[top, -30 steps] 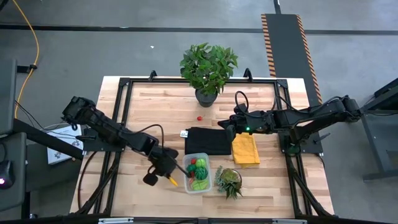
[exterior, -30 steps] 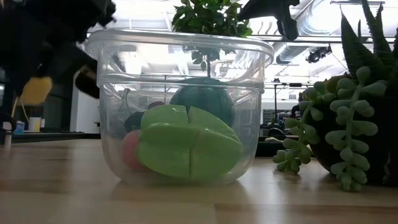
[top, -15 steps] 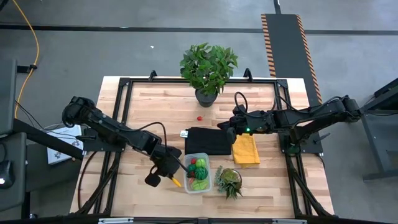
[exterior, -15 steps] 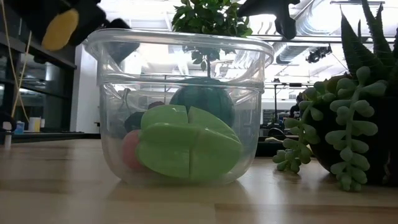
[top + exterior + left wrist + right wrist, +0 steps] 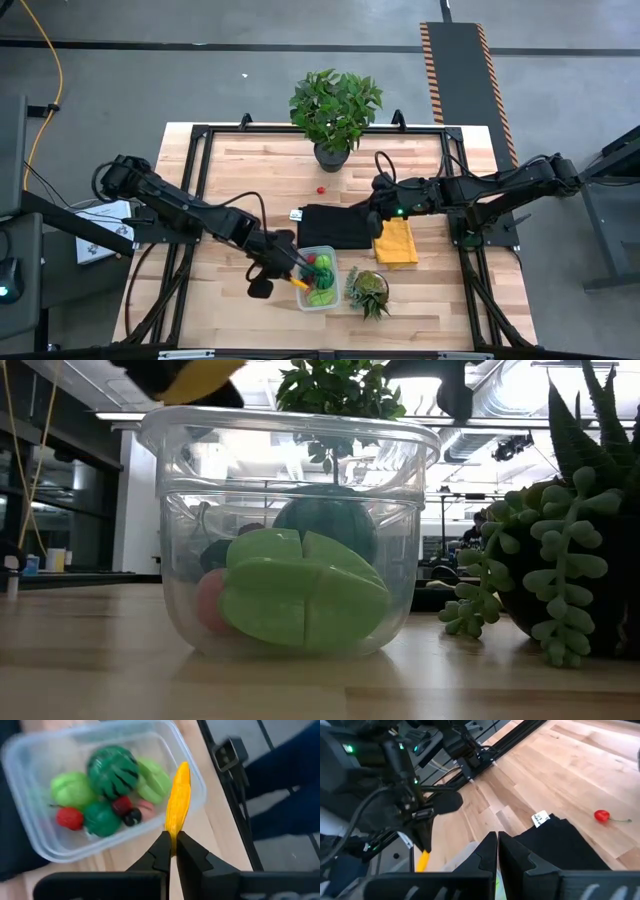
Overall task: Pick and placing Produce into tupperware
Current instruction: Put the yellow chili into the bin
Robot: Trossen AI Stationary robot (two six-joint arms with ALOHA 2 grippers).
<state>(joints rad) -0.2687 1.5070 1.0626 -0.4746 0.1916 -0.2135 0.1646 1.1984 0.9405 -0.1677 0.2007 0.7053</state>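
Over the clear plastic rectangular tupperware (image 5: pixel 318 277), already holding green and red toy produce, the left hand (image 5: pixel 172 851) pinches a slim orange carrot-like stick (image 5: pixel 178 803) by one end, poised for release; the right hand (image 5: pixel 497 851) waits closed above the black cloth (image 5: pixel 335 226).

orange carrot stick (image 5: pixel 178 800) above clear tupperware (image 5: pixel 40 847) of produce (image 5: pixel 113 768)

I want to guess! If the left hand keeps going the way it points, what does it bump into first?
Probably the tupperware: the left hand, shut on the orange stick, points at its rim, though depth is unclear.
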